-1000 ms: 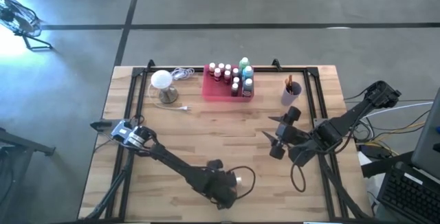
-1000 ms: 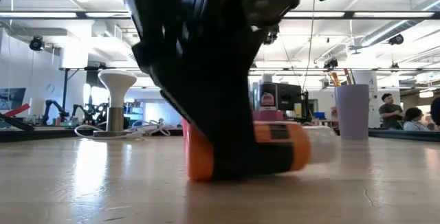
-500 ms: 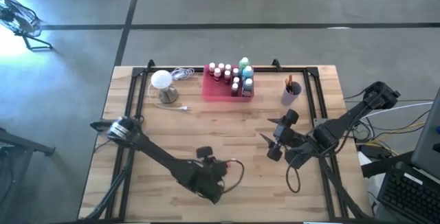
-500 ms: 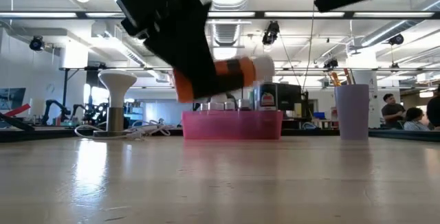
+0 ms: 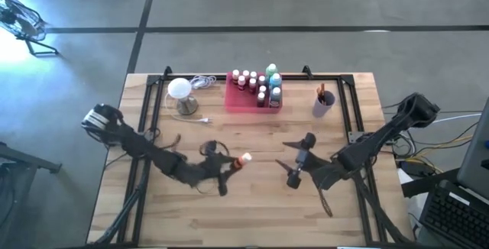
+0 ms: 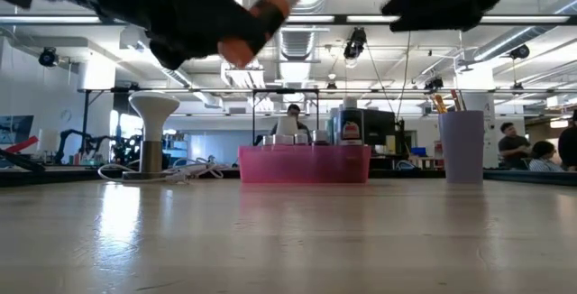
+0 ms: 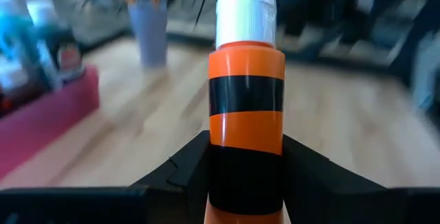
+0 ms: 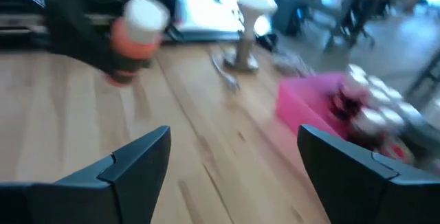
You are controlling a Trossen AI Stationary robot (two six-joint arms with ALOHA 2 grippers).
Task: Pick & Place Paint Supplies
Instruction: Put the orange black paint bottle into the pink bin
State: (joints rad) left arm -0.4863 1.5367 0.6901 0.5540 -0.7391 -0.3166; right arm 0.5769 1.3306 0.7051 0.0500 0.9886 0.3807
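The table (image 5: pixel 252 203) carries a pink tray (image 5: pixel 243 101) of bottles at its far edge, a lamp (image 5: pixel 180 92) and a cup (image 5: pixel 322 104) to either side; the left gripper (image 5: pixel 229 169) hangs above mid-table, clenched on the orange bottle (image 7: pixel 246 114), which lies between its fingers, white cap pointing outward, clear of the wood; the right gripper (image 5: pixel 290 161), fingers spread and empty, faces it nearby.

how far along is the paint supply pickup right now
Mostly done: many bottles already stand in the pink tray, and brushes sit in the cup. In hand: the left gripper carries an orange bottle above the table. Left: handing it to the right gripper. The right gripper hovers open.
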